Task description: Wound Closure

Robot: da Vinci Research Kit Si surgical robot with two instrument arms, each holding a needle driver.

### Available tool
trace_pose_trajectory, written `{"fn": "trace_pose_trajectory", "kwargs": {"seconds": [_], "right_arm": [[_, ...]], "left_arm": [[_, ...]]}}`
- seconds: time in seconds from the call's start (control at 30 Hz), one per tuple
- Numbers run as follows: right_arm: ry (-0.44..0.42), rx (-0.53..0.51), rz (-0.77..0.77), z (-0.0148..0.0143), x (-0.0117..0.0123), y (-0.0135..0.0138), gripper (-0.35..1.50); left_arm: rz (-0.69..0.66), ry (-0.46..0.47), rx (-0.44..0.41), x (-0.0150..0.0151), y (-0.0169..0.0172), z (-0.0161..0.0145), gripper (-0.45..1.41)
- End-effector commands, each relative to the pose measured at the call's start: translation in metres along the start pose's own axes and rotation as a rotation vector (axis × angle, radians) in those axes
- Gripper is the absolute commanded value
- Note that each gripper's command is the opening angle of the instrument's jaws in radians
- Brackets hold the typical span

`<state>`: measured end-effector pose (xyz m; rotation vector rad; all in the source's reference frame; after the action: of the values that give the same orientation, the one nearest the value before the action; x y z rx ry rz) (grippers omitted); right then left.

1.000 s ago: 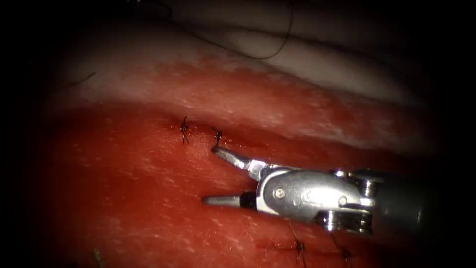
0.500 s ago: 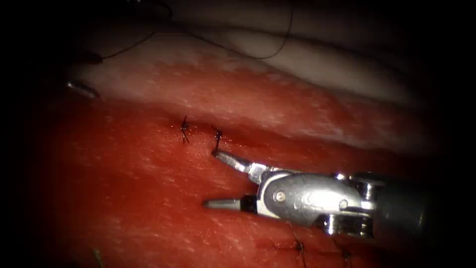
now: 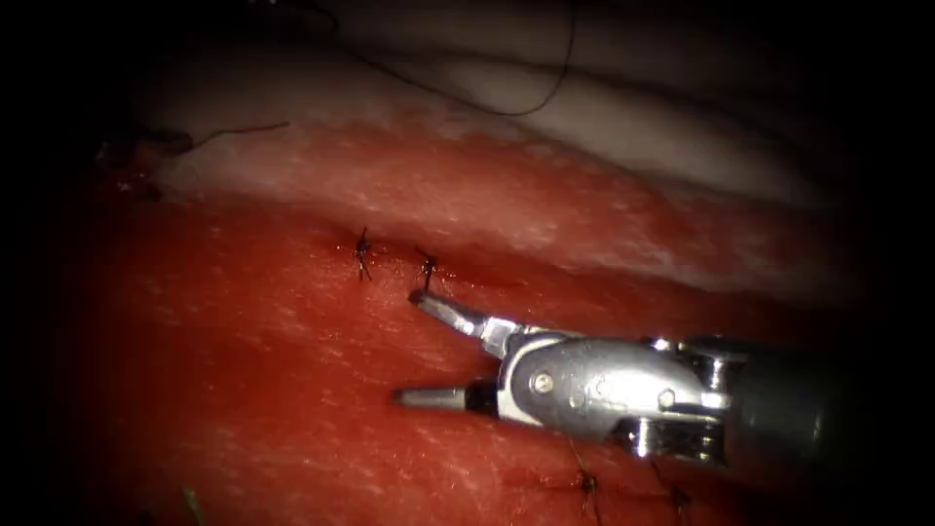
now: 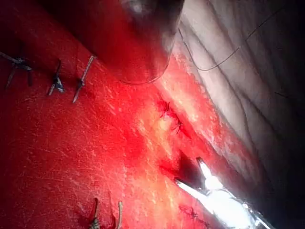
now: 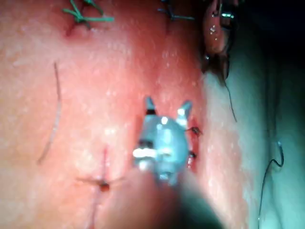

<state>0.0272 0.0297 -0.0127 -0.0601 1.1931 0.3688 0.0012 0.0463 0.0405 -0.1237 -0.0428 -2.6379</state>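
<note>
The tissue (image 3: 292, 390) is seen red and moist, paler toward its far edge. The right gripper (image 3: 404, 346) is found released, jaws spread wide and grasping nothing; its upper jaw tip is placed just beside the right-hand of two knotted stitches (image 3: 427, 265) on the cut (image 3: 467, 278). Thread (image 3: 516, 102) is laid loose across the pale tissue, well apart from the gripper. In the right wrist view, green stitches (image 5: 83, 15) are recorded. The needle's position cannot be told.

Two finished knotted stitches (image 3: 585, 481) lie close beside the claw (image 3: 406, 346); green stitches (image 5: 81, 16) sit well ahead of it.
</note>
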Motion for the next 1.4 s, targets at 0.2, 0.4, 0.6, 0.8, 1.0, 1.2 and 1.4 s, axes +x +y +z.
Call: {"fn": "trace_pose_trajectory", "kwargs": {"seconds": [0.2, 0.4, 0.6, 0.8, 1.0, 1.2, 1.4], "right_arm": [[0.004, 0.000, -0.003, 0.0009, 0.0000, 0.0001, 1.31], [0.004, 0.000, -0.003, 0.0009, 0.0000, 0.0001, 1.31], [0.005, 0.002, 0.003, 0.0007, 0.0000, 0.0001, 1.31], [0.015, -0.001, 0.010, 0.0004, 0.0000, 0.0003, 1.31], [0.023, -0.015, 0.047, -0.0016, 0.0001, 0.0003, 1.31], [0.002, -0.041, 0.080, -0.0039, 0.0002, 0.0005, 1.31], [-0.006, -0.056, 0.093, -0.0041, 0.0001, 0.0005, 1.31]], "left_arm": [[0.087, 0.017, -0.063, 0.0026, 0.0021, 0.0001, 0.43], [0.162, 0.101, -0.184, 0.0045, 0.0041, -0.0043, 0.44], [0.139, 0.223, -0.238, 0.0045, 0.0052, -0.0108, 0.43], [-0.057, 0.398, -0.171, 0.0041, 0.0018, -0.0139, 0.41], [-0.355, 0.695, -0.067, 0.0060, -0.0074, -0.0134, 0.33], [-0.606, 0.742, -0.075, 0.0090, -0.0159, -0.0093, 0.31], [-0.787, 0.791, -0.051, 0.0141, -0.0221, -0.0009, 0.30]]}}
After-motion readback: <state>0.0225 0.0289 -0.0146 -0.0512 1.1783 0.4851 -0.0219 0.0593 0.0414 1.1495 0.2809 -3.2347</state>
